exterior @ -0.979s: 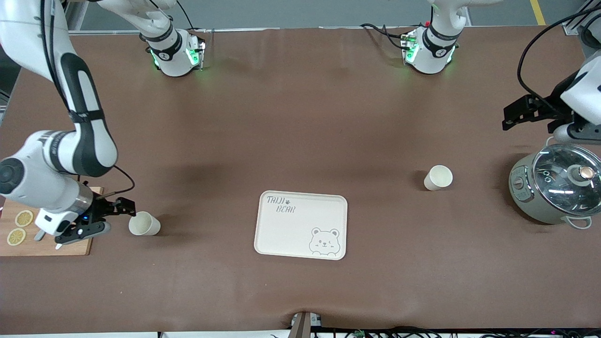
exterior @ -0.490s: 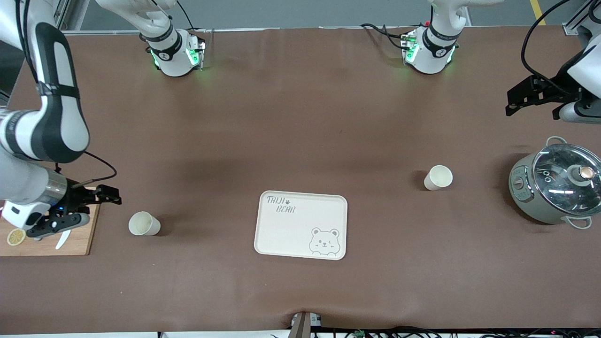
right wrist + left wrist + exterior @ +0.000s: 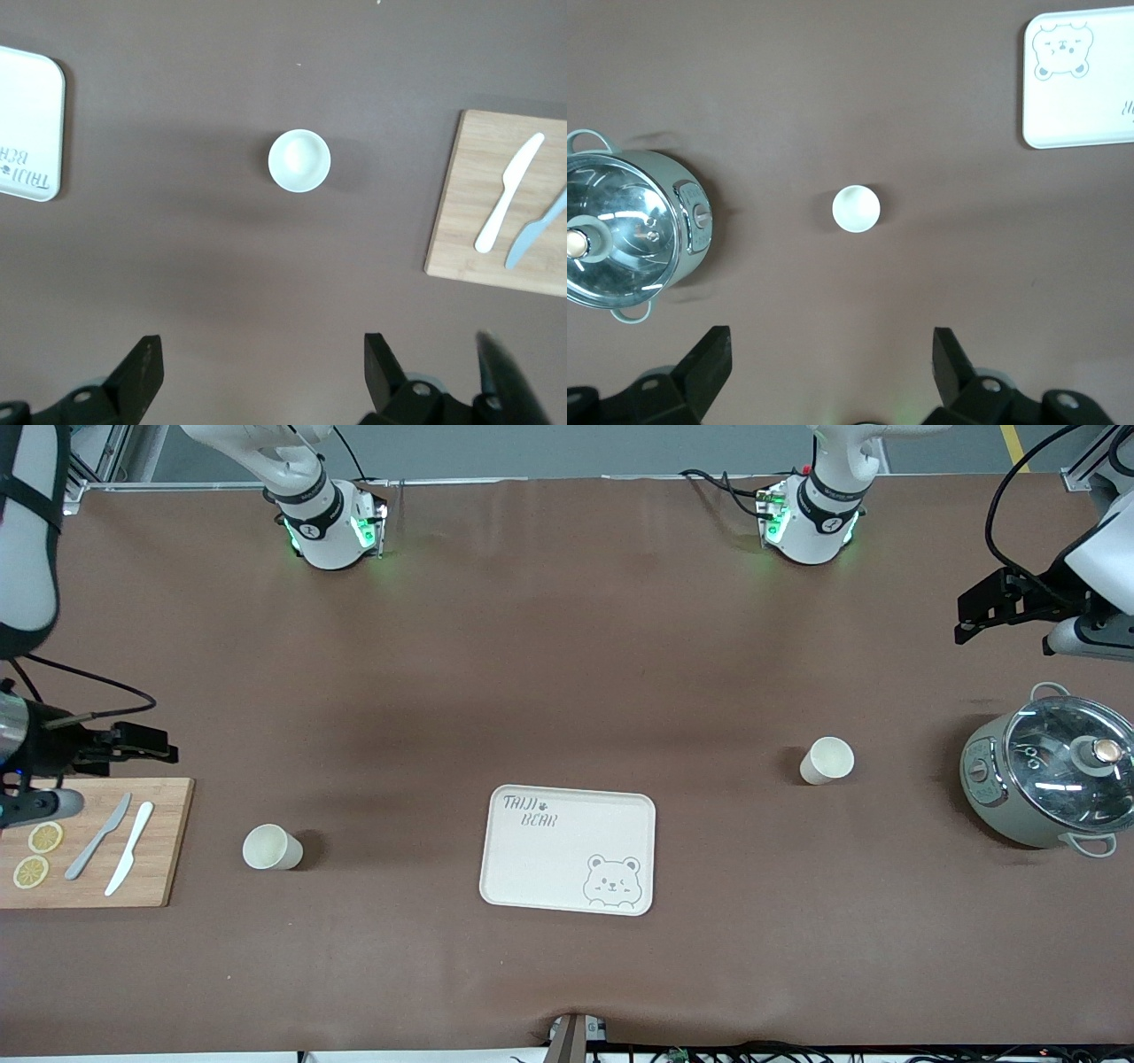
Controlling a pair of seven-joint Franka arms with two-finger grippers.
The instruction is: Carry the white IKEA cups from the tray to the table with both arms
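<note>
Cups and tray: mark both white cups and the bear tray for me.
Cup by the cutting board point(image 3: 270, 847): front view, on its rim.
Cup by the pot point(image 3: 828, 760): front view, on its rim.
Bear tray point(image 3: 558, 850): front view, bare middle of its floor.

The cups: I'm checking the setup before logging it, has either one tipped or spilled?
No. The cup by the cutting board and the cup by the pot both stand upright, empty, on the bare table; nothing looks odd.

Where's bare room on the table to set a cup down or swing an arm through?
The tray is bare, with open cloth between it and each cup, and from there up to the arm bases. It is crowded at the ends: cutting board by the open right gripper; pot below the open left gripper.
</note>
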